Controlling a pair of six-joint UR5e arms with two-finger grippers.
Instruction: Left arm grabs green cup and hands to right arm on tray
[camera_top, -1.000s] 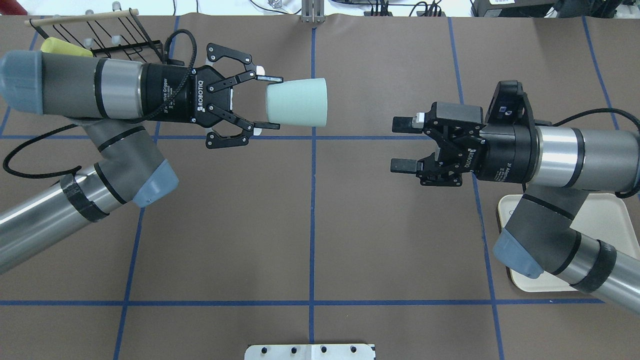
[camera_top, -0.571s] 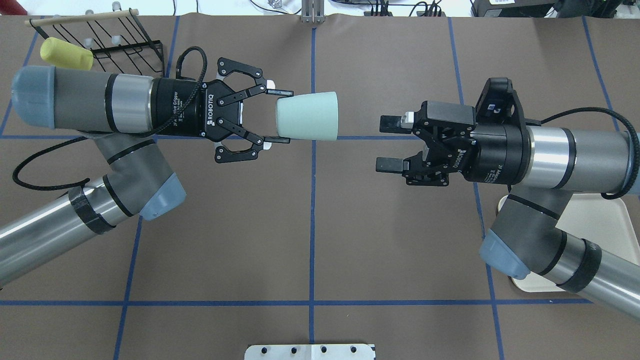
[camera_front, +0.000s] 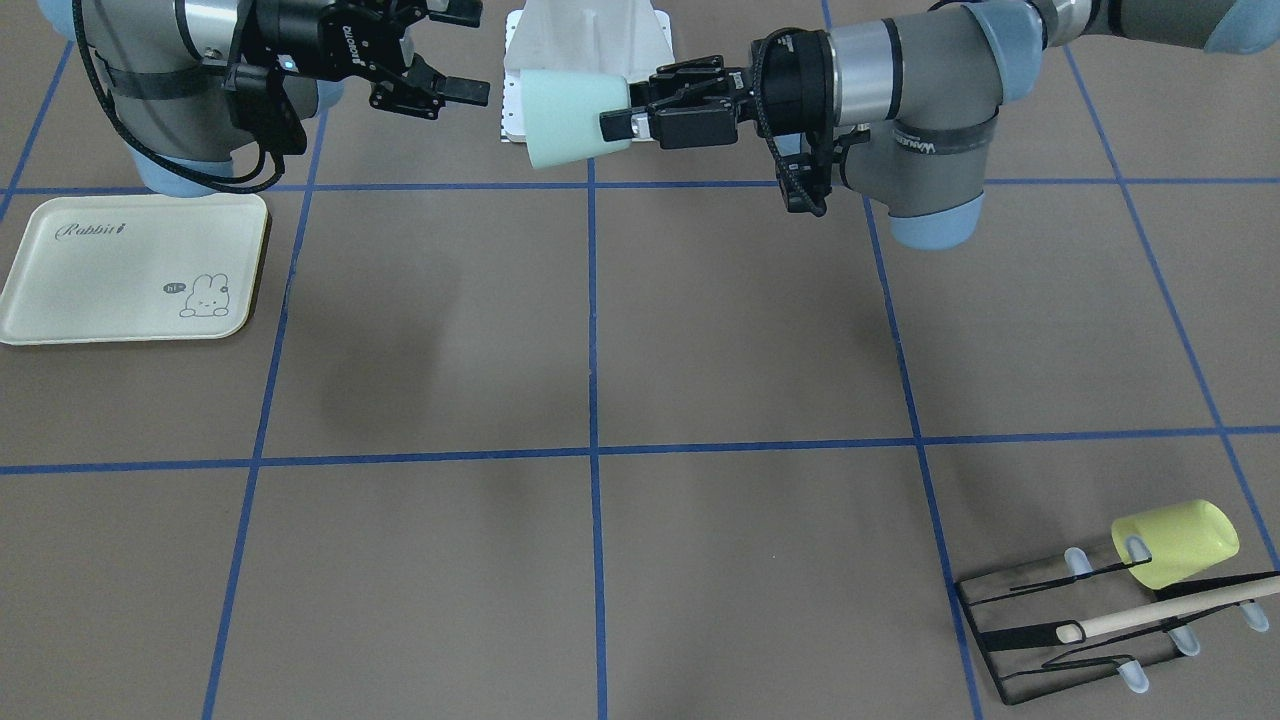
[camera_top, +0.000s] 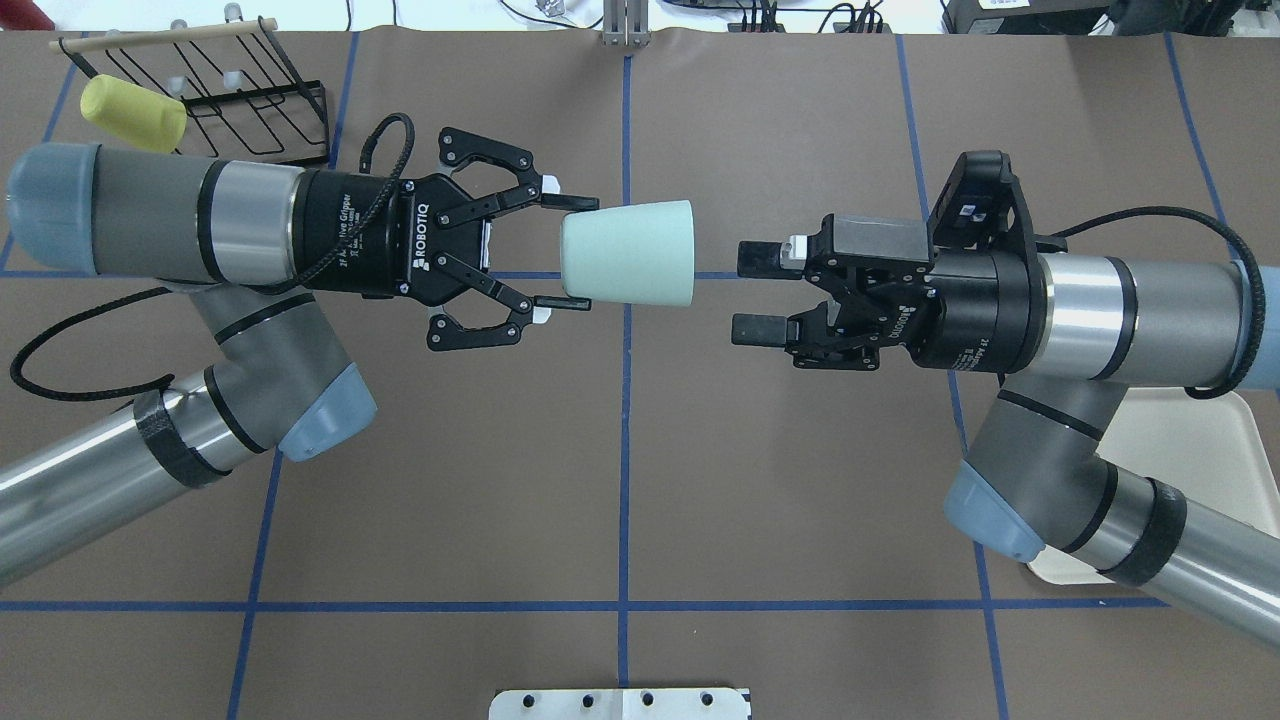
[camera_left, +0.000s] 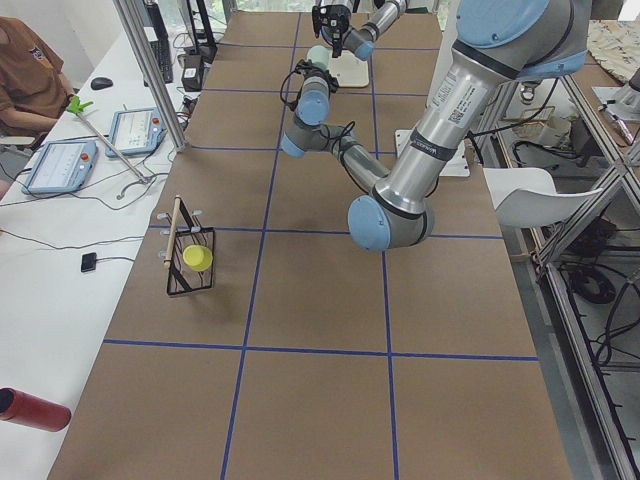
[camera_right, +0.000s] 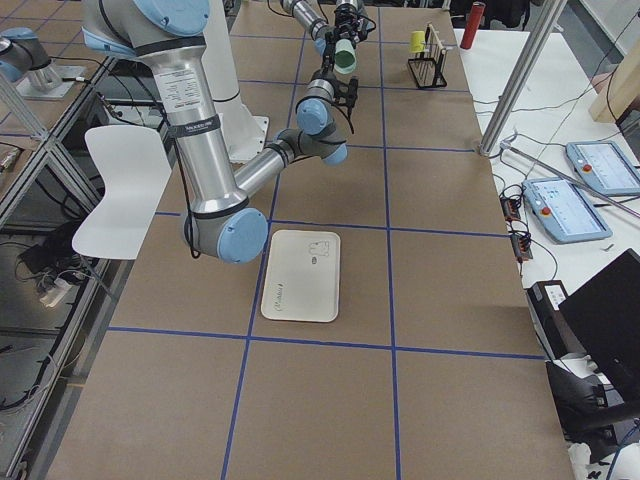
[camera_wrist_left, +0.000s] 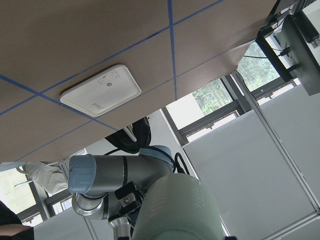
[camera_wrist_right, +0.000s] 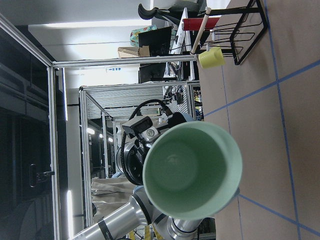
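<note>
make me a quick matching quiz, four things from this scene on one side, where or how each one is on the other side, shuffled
1 green cup
2 yellow cup
3 tray
4 right claw

a open, holding nothing
b flat on the table
c held sideways in the left claw
d at the wire rack

Pairs: 1-c, 2-d, 3-b, 4-a

Overhead view. Frame centre: cup (camera_top: 628, 253) sideways above the table, narrow end between the left gripper's (camera_top: 580, 252) fingers, mouth toward the right gripper (camera_top: 748, 293), near but apart. Lower right: tray (camera_top: 1185, 440), partly under the right arm (camera_top: 1100, 310). Upper left corner: wire rack (camera_top: 250, 80), second cup (camera_top: 133, 112) at its left end.
</note>
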